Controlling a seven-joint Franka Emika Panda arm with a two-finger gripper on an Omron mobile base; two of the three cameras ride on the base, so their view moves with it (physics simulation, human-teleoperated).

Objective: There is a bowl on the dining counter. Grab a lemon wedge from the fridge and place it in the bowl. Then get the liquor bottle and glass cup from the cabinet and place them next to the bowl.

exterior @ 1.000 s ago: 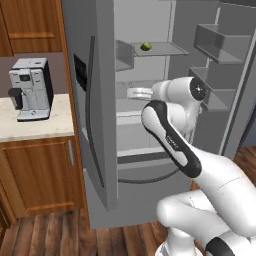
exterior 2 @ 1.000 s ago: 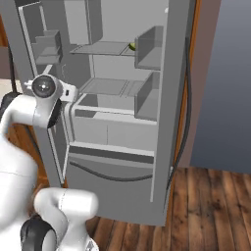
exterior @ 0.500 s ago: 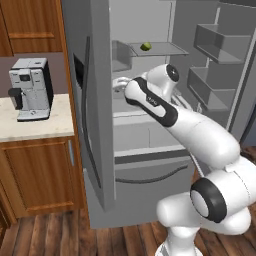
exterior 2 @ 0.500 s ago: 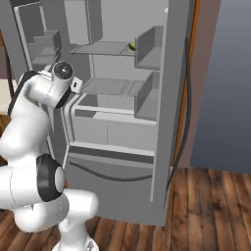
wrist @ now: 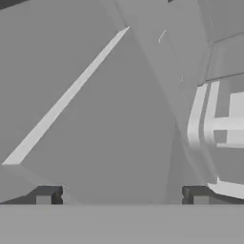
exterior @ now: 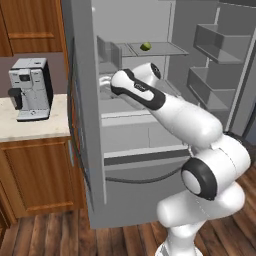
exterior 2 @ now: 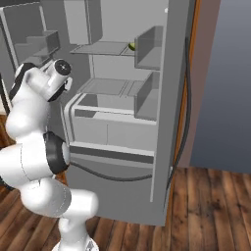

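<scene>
I'm on the first step, fetching the lemon wedge [exterior: 145, 46] from the top shelf of the open fridge [exterior: 165, 140]. My pincer [wrist: 122, 196] is spread empty; next I raise it toward that shelf.

The lemon wedge [exterior: 145, 46] lies on the upper shelf [exterior: 155, 49] inside the open fridge [exterior: 150, 130]; a coffee machine [exterior: 31, 88] stands on the surface [exterior: 30, 125] to its left.

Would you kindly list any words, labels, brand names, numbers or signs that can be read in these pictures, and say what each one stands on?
None: no readable text anywhere.
Coffee machine on the side counter: no legible label or brand.
Fridge shelves, door bins and walls: plain grey, unmarked.
Lemon wedge on the top shelf: no sticker.
</scene>
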